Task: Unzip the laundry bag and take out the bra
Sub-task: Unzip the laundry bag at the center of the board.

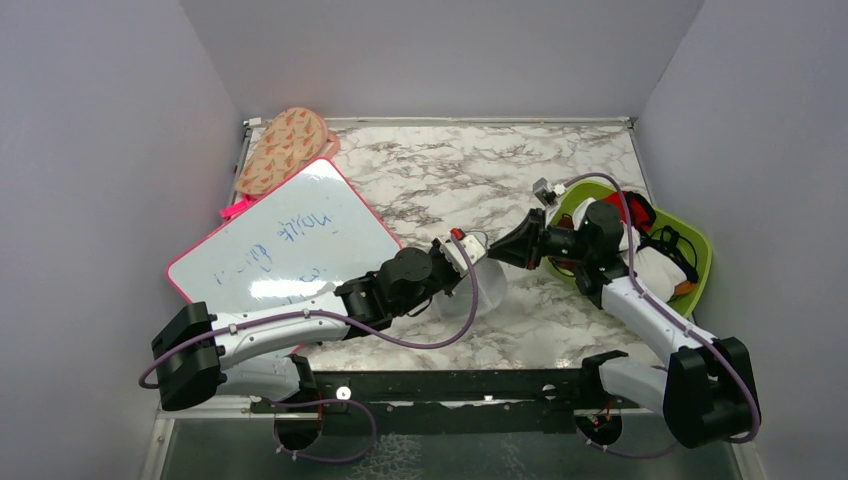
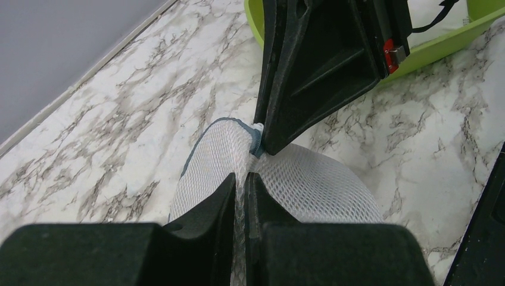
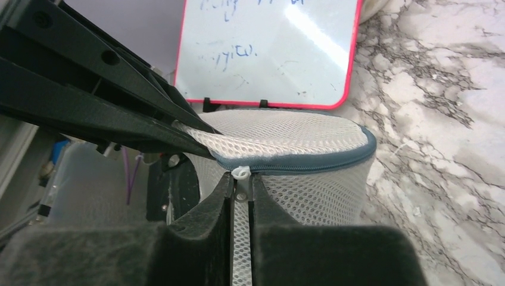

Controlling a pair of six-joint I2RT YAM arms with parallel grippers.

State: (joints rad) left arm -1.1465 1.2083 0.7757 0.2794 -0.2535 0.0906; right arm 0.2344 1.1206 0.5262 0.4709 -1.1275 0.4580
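Note:
The laundry bag (image 1: 478,292), a squat drum of white mesh with a blue-grey zipper line (image 3: 309,164) round its rim, hangs from my grippers above the marble table between the arms. My left gripper (image 2: 240,182) is shut on a pinched fold of the bag's top mesh (image 2: 309,179). My right gripper (image 3: 241,185) is shut on the white zipper pull (image 3: 241,173) at the rim of the bag (image 3: 298,134). In the top view the left gripper (image 1: 476,262) and right gripper (image 1: 497,250) meet tip to tip over the bag. The zipper looks closed where it shows. The bra is hidden.
A lime-green tray (image 1: 703,262) at the right holds white cloth (image 1: 652,268), dark red cloth (image 1: 640,210) and black cords. A pink-framed whiteboard (image 1: 285,240) lies at the left, with a patterned oval item (image 1: 285,148) behind it. Grey walls close in three sides.

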